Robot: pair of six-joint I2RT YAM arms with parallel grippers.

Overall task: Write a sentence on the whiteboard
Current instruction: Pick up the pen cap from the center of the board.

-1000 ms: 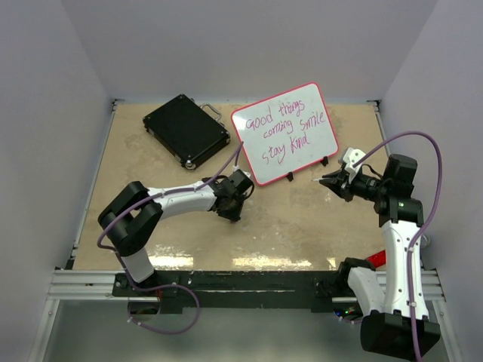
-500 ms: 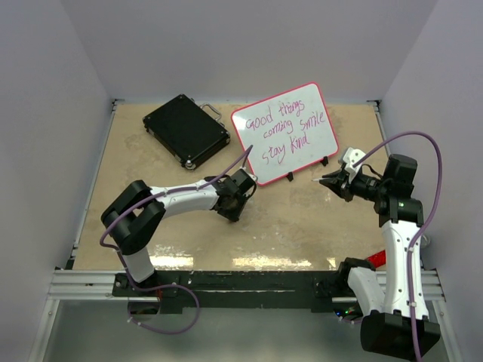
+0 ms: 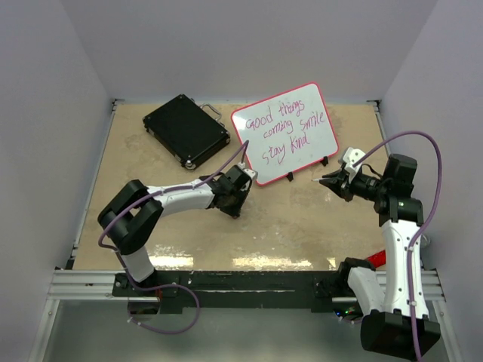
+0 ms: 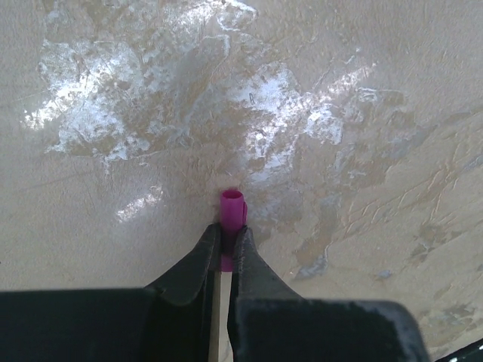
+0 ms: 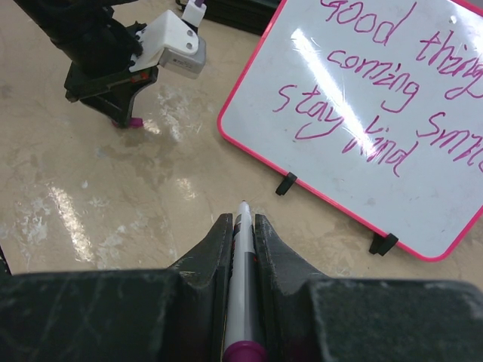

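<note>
Left hand (image 4: 226, 232): clenched on a magenta marker cap (image 4: 232, 205), close to the desk (image 4: 362, 113).
Right hand (image 5: 241, 222): grasping a white marker (image 5: 242, 260), tip short of the whiteboard (image 3: 324, 139).
Whiteboard: propped far-centre, bearing the sentence (image 3: 285, 130).
Black hard case (image 3: 186, 130): to its left.

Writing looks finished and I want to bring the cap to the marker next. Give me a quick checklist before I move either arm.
1. Sentence complete on the whiteboard: ok, three pink lines are readable.
2. Right gripper shut on the marker: ok, the bare tip points forward.
3. Left gripper shut on the magenta cap: ok, the cap sticks out past the fingertips.
4. Cap lined up with marker tip: not ok, the grippers are well apart in front of the board.
5. Whiteboard standing on its feet: ok.
6. Cap lifted off the table: cannot tell.
</note>
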